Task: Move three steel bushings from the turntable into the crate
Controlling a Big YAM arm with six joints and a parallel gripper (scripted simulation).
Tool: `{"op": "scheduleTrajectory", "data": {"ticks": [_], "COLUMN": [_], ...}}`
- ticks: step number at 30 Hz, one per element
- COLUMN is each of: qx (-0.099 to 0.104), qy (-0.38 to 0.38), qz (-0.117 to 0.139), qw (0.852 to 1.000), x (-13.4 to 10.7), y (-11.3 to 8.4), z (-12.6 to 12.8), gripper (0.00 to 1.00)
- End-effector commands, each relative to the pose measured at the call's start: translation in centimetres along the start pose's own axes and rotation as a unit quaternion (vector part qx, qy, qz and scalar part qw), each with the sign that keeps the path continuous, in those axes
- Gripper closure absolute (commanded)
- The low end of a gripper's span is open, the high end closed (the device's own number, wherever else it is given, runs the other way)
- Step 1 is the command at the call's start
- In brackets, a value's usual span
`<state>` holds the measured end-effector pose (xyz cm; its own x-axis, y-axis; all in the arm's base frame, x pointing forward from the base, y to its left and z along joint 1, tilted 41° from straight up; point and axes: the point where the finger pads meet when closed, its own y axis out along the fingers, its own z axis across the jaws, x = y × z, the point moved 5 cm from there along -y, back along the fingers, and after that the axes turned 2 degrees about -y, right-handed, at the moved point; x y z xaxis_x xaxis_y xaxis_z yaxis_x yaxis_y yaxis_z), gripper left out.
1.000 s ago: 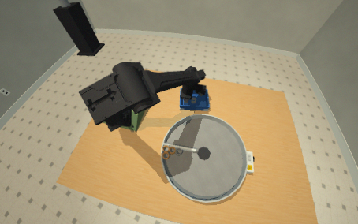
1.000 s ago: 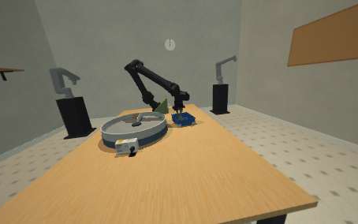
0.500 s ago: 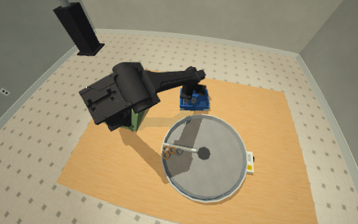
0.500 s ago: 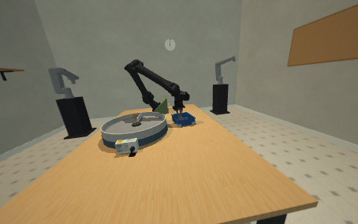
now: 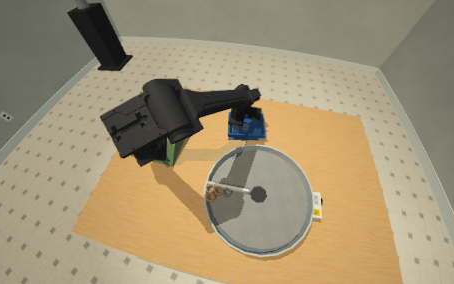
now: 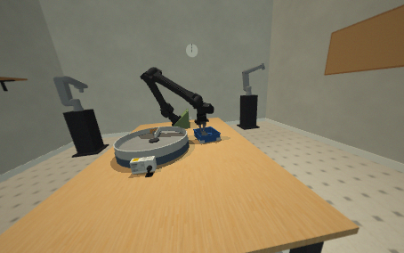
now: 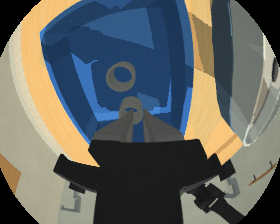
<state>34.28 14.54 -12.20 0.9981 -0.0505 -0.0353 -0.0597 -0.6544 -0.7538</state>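
The blue crate (image 5: 255,136) (image 6: 214,137) (image 7: 177,65) stands beside the turntable (image 5: 280,222) (image 6: 165,148). My gripper (image 6: 204,131) (image 7: 138,112) is low in the crate, its fingers a little apart with a narrow gap between them. One grey steel bushing (image 7: 124,106) is right at the fingertips, partly covered by them. A second grey bushing (image 7: 109,76) lies on the crate floor near it. On the turntable, one grey bushing (image 5: 227,195) lies near several copper-coloured bushings (image 5: 215,190) beside the white bar. Whether more bushings lie under the gripper is hidden.
The white bar (image 5: 232,187) runs from the turntable's rim to its dark hub (image 5: 258,194). A white control box (image 5: 317,205) (image 6: 142,165) is on the turntable's outer side. A green wedge (image 5: 174,151) (image 6: 184,120) stands by the arm's base. The crate's walls surround the fingers.
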Motion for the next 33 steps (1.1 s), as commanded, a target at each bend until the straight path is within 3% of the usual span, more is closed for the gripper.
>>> {"op": "scheduleTrajectory", "data": {"ticks": [1, 10, 18, 20, 21, 23, 28, 30, 33], "qx": [0.011, 0.018, 0.02, 0.02, 0.008, 0.019, 0.021, 0.019, 0.011], "qy": [0.002, 0.01, 0.011, 0.011, 0.01, 0.01, 0.011, 0.01, 0.015], "qz": [-0.016, -0.023, -0.024, -0.024, -0.007, -0.022, -0.024, -0.023, -0.005], "qw": [1.0, 1.0, 0.999, 0.999, 1.0, 1.0, 0.999, 1.0, 1.0], "x": [1.4, 1.6, 1.5, 1.5, 1.4, 1.4, 1.4, 1.3, 1.7], "y": [-1.8, -4.2, -8.0, -8.0, -6.7, -9.3, -11.3, -11.6, -10.2], "z": [0.6, 0.9, 0.8, 0.8, 0.8, 0.9, 0.8, 0.8, 0.5], "gripper": [0.86, 0.86, 0.86, 0.86, 0.86, 0.86, 0.86, 0.86, 0.86]}}
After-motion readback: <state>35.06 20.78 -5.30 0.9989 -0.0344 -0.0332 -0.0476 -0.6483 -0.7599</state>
